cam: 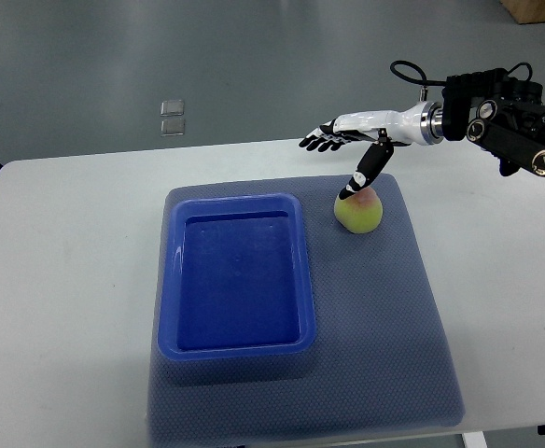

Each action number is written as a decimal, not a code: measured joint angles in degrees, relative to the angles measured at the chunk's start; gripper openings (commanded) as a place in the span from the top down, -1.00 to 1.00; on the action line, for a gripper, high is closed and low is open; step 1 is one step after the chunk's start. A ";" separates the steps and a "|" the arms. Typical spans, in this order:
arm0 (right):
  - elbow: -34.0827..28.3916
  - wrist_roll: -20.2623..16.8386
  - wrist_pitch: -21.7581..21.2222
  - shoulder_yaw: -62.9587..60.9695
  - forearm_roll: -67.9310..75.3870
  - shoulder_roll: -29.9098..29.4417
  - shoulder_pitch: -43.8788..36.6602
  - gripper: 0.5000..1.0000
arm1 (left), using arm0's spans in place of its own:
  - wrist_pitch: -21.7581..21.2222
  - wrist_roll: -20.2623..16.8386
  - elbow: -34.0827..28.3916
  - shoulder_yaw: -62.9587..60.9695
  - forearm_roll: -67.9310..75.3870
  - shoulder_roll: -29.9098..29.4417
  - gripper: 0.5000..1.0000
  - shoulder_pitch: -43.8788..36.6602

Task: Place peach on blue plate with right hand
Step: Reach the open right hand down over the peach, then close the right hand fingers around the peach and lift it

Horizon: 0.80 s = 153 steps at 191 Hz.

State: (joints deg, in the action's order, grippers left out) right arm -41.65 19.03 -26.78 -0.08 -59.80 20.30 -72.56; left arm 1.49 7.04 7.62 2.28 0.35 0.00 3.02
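Observation:
A yellow-green peach with a pink top (360, 213) sits on a grey-blue mat (384, 317), just right of the blue plate (238, 348), a deep rectangular tray with nothing in it. My right hand (340, 149) comes in from the right edge and hovers above and behind the peach. Its fingers (321, 141) are stretched out flat to the left. Its thumb (366, 174) points down and its tip touches or nearly touches the peach's top. The hand holds nothing. My left arm is out of view.
The mat lies on a white table (67, 280) whose far edge runs behind the hand. The grey floor beyond holds two small square plates (172, 117). My black forearm housing (510, 126) is at the upper right.

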 measured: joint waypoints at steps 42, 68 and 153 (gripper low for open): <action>-0.89 0.10 0.75 3.44 -5.59 -0.95 -0.37 -0.70 | 0.00 0.00 -0.06 0.03 0.00 0.00 -1.00 -0.01; -0.86 0.06 3.46 5.45 -9.61 -1.32 -0.45 -0.70 | 0.00 0.00 -0.06 0.09 0.00 0.00 -1.00 -0.01; -0.48 -0.04 8.05 8.35 -17.51 -2.11 0.18 -0.70 | 0.00 0.00 -0.05 0.09 0.00 0.00 -1.00 0.05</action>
State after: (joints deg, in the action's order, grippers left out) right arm -42.13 18.98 -18.73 8.27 -77.31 18.18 -72.38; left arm 1.49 7.04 7.56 2.38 0.35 0.00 3.08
